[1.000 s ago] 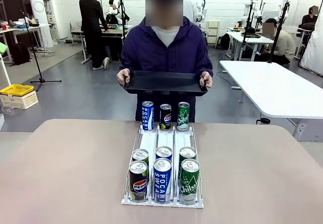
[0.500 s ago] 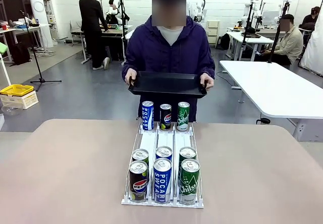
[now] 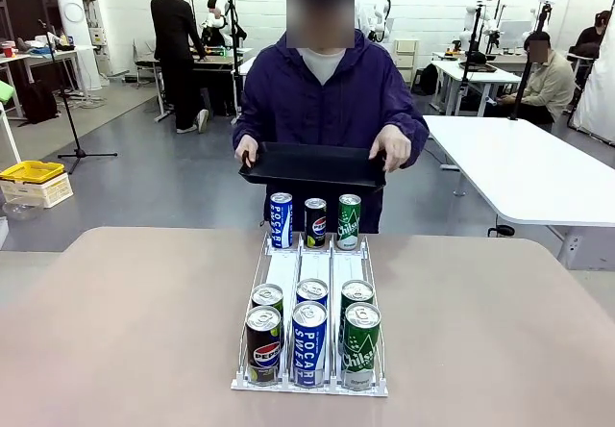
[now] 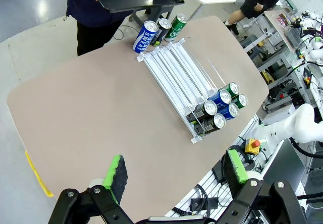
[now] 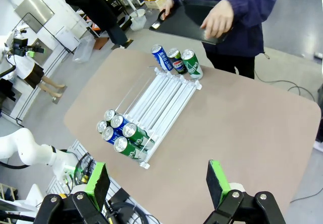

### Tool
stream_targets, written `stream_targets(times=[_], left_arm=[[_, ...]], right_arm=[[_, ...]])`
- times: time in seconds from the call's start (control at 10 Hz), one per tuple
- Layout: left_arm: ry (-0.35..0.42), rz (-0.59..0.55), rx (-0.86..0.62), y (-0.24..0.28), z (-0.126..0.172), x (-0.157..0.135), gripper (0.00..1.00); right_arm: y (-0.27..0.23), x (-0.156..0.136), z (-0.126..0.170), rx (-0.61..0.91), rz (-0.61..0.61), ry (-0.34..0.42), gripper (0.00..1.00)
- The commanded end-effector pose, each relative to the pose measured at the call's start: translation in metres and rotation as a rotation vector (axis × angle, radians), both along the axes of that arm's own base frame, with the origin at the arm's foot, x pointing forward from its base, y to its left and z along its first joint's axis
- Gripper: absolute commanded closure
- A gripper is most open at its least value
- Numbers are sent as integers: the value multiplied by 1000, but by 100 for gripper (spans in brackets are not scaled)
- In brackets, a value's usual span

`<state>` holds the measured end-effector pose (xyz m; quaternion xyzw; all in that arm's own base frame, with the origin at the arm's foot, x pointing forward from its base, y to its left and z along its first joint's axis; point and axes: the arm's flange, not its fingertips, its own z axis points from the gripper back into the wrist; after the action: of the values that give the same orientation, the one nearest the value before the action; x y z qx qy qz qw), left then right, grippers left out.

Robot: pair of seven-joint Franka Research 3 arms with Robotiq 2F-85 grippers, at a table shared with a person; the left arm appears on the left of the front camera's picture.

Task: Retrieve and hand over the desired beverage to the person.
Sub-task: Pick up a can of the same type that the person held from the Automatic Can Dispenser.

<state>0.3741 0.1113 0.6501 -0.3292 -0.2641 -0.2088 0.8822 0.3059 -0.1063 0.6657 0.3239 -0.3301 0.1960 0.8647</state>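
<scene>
Black tray point(image 3: 312, 165), gripped in one hand by the person point(image 3: 322, 90) at the far edge of the beige table point(image 3: 115, 312), level and above the table's end. Below it, at the far end of the white three-lane rack point(image 3: 309, 265), three upright cans side by side: blue Pocari Sweat can point(image 3: 281, 220), Pepsi can point(image 3: 315, 222), green can point(image 3: 349, 221). At the rack's near end, six more cans point(image 3: 309, 342), two deep in each lane. High over the table, the left gripper point(image 4: 175, 169): green pads spread wide, grasping nothing. Likewise released and well clear of every can, the right gripper point(image 5: 159, 182).
</scene>
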Motion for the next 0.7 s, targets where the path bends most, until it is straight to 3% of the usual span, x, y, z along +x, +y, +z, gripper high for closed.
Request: stream_targets(times=[0.0, 0.6], left_arm=[[-9, -12, -13, 1, 1, 0, 0], [-9, -12, -13, 1, 1, 0, 0]], right_arm=[[1, 2, 1, 23, 20, -13, 0], [1, 2, 1, 23, 20, -13, 0]])
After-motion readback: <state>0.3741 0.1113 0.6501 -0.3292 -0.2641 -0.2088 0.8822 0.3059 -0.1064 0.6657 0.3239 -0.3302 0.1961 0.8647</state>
